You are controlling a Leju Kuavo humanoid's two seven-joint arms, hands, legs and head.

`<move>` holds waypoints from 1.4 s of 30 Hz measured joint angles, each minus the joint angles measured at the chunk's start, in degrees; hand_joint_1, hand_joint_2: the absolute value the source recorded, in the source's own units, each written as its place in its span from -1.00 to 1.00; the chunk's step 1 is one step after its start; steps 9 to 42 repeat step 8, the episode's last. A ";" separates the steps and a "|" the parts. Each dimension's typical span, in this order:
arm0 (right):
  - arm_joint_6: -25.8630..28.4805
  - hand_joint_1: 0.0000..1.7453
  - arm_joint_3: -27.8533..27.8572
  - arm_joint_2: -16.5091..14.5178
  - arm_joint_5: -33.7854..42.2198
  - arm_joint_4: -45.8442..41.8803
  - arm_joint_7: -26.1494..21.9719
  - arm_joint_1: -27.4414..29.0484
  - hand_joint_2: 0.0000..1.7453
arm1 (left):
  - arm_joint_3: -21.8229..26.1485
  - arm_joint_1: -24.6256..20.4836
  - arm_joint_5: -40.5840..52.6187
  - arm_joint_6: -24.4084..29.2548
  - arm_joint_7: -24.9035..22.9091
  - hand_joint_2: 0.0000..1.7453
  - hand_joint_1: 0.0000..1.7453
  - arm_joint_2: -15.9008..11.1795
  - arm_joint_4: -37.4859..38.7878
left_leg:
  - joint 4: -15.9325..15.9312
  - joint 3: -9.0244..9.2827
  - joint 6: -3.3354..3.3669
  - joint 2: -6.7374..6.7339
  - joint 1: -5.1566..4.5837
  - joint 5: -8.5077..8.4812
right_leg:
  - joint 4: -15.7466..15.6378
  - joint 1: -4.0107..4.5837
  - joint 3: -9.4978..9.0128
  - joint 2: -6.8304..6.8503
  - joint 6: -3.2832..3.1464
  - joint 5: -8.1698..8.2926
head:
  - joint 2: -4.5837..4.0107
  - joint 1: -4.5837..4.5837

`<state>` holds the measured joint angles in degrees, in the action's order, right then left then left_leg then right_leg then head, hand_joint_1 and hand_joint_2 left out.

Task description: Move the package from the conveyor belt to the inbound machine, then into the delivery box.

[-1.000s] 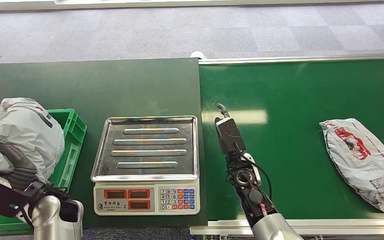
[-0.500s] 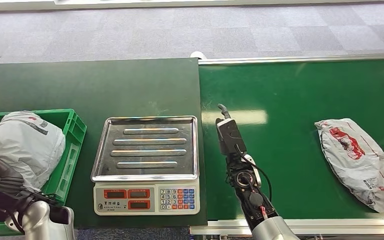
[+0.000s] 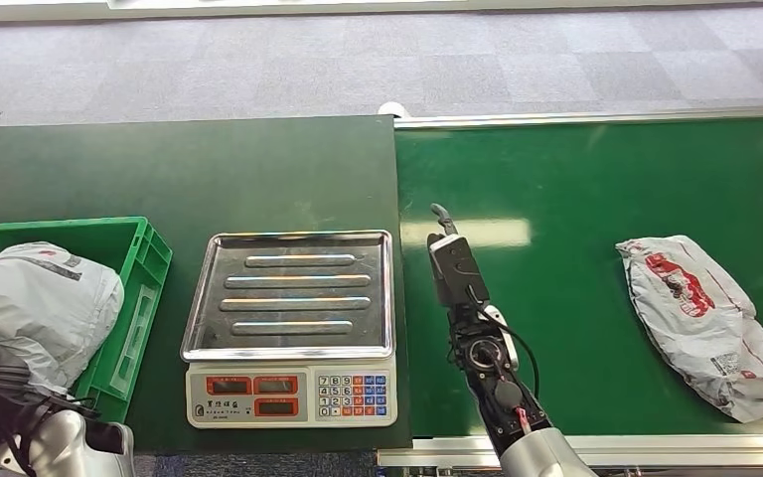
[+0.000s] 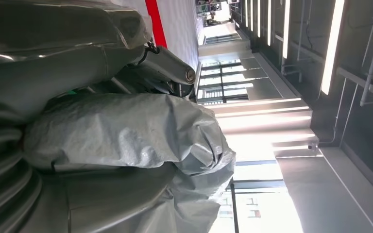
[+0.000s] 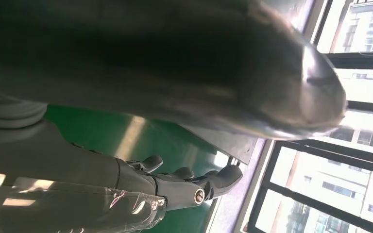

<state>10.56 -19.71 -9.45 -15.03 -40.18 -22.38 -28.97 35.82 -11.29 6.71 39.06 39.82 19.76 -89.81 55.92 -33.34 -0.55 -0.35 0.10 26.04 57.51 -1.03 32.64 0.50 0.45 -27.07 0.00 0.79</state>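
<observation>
- While the grey package (image 3: 40, 308) lies in the green box (image 3: 149, 260) at the table's (image 3: 179, 169) left end, a second package (image 3: 710, 323) lies on the belt (image 3: 576, 179), well to the right of the right robot hand (image 3: 454, 266).
- Left robot hand (image 3: 5, 383): low at the box's near edge, under the grey package; its fingers press against the bag in the left wrist view (image 4: 126, 131). Whether they actually grip the bag cannot be told.
- Right robot hand: poised over the belt just right of the scale (image 3: 291, 323), fingers straight and apart, palm empty; the right wrist view shows them extended (image 5: 189, 182) above the green surface.
- Governing relation: the belt package lies to the right of the right robot hand at about the same depth, with bare belt between them. Its long axis runs diagonally, from the far-left end toward the near-right end by the belt's front rail (image 3: 656, 449).
- Nearer arm: the right. The left arm is on the opposite side of the scale and well apart from the belt package.
- Judgement: the next pickup calls for a rightward reach by the right arm, with the grasp set across the diagonal axis, not along it.
- Judgement: the bag is soft and crinkled; it is likely to sag or slip unless taken near its middle.
</observation>
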 joint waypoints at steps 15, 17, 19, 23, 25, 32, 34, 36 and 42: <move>1.07 -1.00 0.00 -0.01 0.86 0.51 -0.40 -0.45 -1.00 | 0.90 -0.89 1.91 0.00 0.00 -1.00 -1.00 0.00 -0.11 | 0.00 0.00 0.00 0.01 0.00 0.00 | 0.00 0.00 0.00 0.00 0.00 0.00 | 0.00 0.01; 1.07 -1.00 0.00 -0.01 0.86 0.51 -0.40 -0.45 -1.00 | 0.90 -0.89 1.91 0.00 0.00 -1.00 -1.00 0.00 -0.11 | 0.00 0.00 0.00 0.01 0.00 0.00 | 0.00 0.00 0.00 0.00 0.00 0.00 | 0.00 0.01; 1.07 -1.00 0.00 -0.01 0.86 0.51 -0.40 -0.45 -1.00 | 0.90 -0.89 1.91 0.00 0.00 -1.00 -1.00 0.00 -0.11 | 0.00 0.00 0.00 0.01 0.00 0.00 | 0.00 0.00 0.00 0.00 0.00 0.00 | 0.00 0.01; 1.07 -1.00 0.00 -0.01 0.86 0.51 -0.40 -0.45 -1.00 | 0.90 -0.89 1.91 0.00 0.00 -1.00 -1.00 0.00 -0.11 | 0.00 0.00 0.00 0.01 0.00 0.00 | 0.00 0.00 0.00 0.00 0.00 0.00 | 0.00 0.01; 1.07 -1.00 0.00 -0.01 0.86 0.51 -0.40 -0.45 -1.00 | 0.90 -0.89 1.91 0.00 0.00 -1.00 -1.00 0.00 -0.11 | 0.00 0.00 0.00 0.01 0.00 0.00 | 0.00 0.00 0.00 0.00 0.00 0.00 | 0.00 0.01; 1.07 -1.00 0.00 -0.01 0.86 0.51 -0.40 -0.45 -1.00 | 0.90 -0.89 1.91 0.00 0.00 -1.00 -1.00 0.00 -0.11 | 0.00 0.00 0.00 0.01 0.00 0.00 | 0.00 0.00 0.00 0.00 0.00 0.00 | 0.00 0.01; 1.07 -1.00 0.00 -0.01 0.86 0.51 -0.40 -0.45 -1.00 | 0.90 -0.89 1.91 0.00 0.00 -1.00 -1.00 0.00 -0.11 | 0.00 0.00 0.00 0.01 0.00 0.00 | 0.00 0.00 0.00 0.00 0.00 0.00 | 0.00 0.01; 1.07 -1.00 0.00 -0.01 0.86 0.51 -0.40 -0.45 -1.00 | 0.90 -0.89 1.91 0.00 0.00 -1.00 -1.00 0.00 -0.11 | 0.00 0.00 0.00 0.01 0.00 0.00 | 0.00 0.00 0.00 0.00 0.00 0.00 | 0.00 0.01; 1.07 -1.00 0.00 -0.01 0.86 0.51 -0.40 -0.45 -1.00 | 0.90 -0.89 1.91 0.00 0.00 -1.00 -1.00 0.00 -0.11 | 0.00 0.00 0.00 0.01 0.00 0.00 | 0.00 0.00 0.00 0.00 0.00 0.00 | 0.00 0.01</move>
